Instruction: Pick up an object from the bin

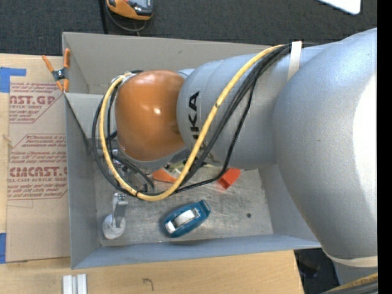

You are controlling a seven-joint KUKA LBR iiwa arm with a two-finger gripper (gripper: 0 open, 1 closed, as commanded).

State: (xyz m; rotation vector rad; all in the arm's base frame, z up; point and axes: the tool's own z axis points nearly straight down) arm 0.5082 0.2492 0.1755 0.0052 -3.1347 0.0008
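Orange and glossy, the domed wrist cover (147,115) hangs low over the left half of the bin (78,164), and it hides nearly everything beneath it. The gripper (124,175) sits in the dark tangle under the dome's lower edge. How wide it stands, and whether it has anything in it, cannot be told from here. Yellow and black cables (205,130) loop loosely off the wrist and sag toward the floor, presumably slack so the joint can turn freely.

Moving outward, a thin orange sliver (162,175) pokes out just beside the cable loop, flat and hard-edged, most of it covered. To its right lies a small orange-red block (229,178), squared off and matt.

Toward the near wall rests a blue-and-white oval thing (185,218), smooth and plastic-looking with rounded ends, lying flat and well clear of the rest. It looks the easiest to grasp, though nothing shows it is the one being reached for.

In the near-left corner lies a pale grey metal-looking piece (114,217), a slim stem with a round foot, close below the cables. The bin floor is scuffed, dull grey metal, its walls sloping inward so loose things slide to the middle.
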